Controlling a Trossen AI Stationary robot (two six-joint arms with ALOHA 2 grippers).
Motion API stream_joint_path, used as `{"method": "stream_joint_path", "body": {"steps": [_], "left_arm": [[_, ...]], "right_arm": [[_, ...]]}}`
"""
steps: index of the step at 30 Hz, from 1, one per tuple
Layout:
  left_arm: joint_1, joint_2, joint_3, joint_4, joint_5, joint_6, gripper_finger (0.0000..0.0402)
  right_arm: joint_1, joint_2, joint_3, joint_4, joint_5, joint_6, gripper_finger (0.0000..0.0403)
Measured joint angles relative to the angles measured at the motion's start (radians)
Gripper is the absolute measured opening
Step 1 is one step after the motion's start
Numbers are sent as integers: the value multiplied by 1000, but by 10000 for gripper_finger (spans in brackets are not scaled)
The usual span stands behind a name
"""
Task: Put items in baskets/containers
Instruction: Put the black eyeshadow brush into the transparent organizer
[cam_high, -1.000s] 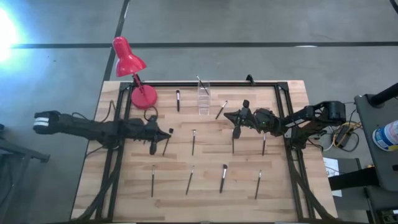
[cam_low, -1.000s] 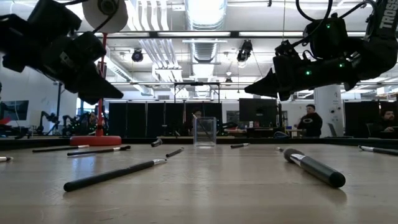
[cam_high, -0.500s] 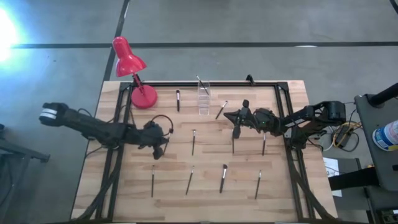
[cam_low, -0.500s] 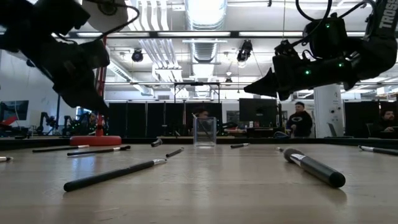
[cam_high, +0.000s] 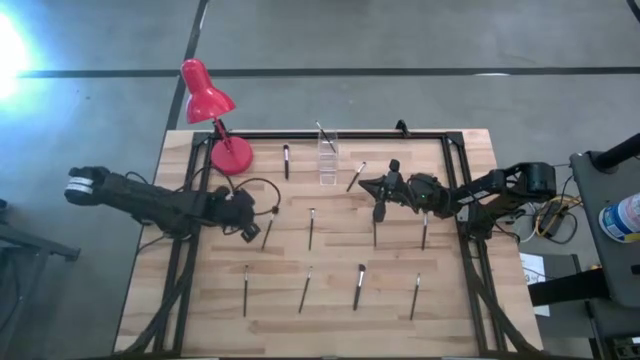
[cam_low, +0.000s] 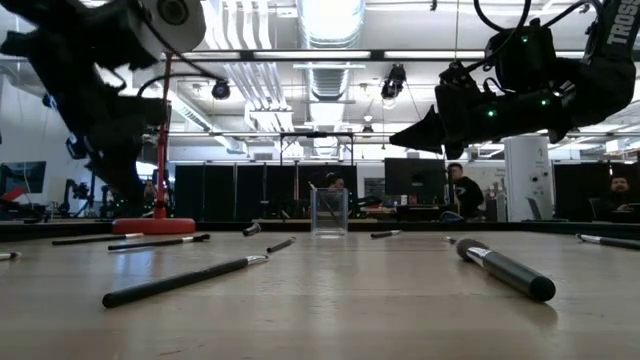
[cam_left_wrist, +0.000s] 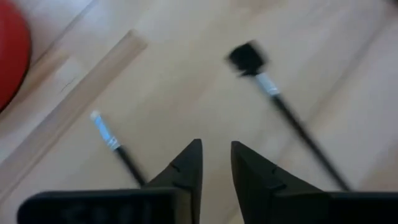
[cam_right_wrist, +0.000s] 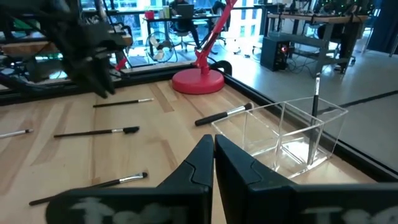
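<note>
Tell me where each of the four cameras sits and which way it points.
High view: above the table, looking straight down; both arms, left hand, right hand.
Low view: at tabletop height, looking level toward the holder and the room; both arms hang in from above.
Left wrist view: on the left arm, looking down at brushes; its own fingers slightly apart.
Right wrist view: on the right arm, looking across at the lamp; its fingers closed.
Shared: lamp and holder show in high, low and right wrist views.

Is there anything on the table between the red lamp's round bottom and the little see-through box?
Yes. In the high view, one thin dark brush lies between the red lamp base and the clear plastic holder.
</note>
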Motion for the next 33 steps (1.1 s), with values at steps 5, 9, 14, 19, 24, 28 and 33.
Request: {"method": "stream_joint_path", "body": {"steps": [5, 9, 14, 19, 24, 28, 33], "left_arm": [[124, -24, -60, 8, 42, -9, 80], [216, -37, -94, 37, 41, 9, 80], [324, -43, -132, 124, 41, 76, 80], [432, -42, -159, 184, 41, 146, 80], [492, -42, -161, 248, 62, 197, 80], [503, -40, -164, 265, 106, 205, 80], [509, -40, -187, 267, 101, 199, 80]], "right_arm": [[0, 0, 0, 0, 0, 2, 9], [0, 0, 0, 0, 0, 2, 9], [0, 0, 0, 0, 0, 2, 9], [0, 0, 0, 0, 0, 2, 9], [0, 0, 0, 0, 0, 2, 9], [0, 0, 0, 0, 0, 12, 9], [0, 0, -1, 0, 0, 14, 9]]}}
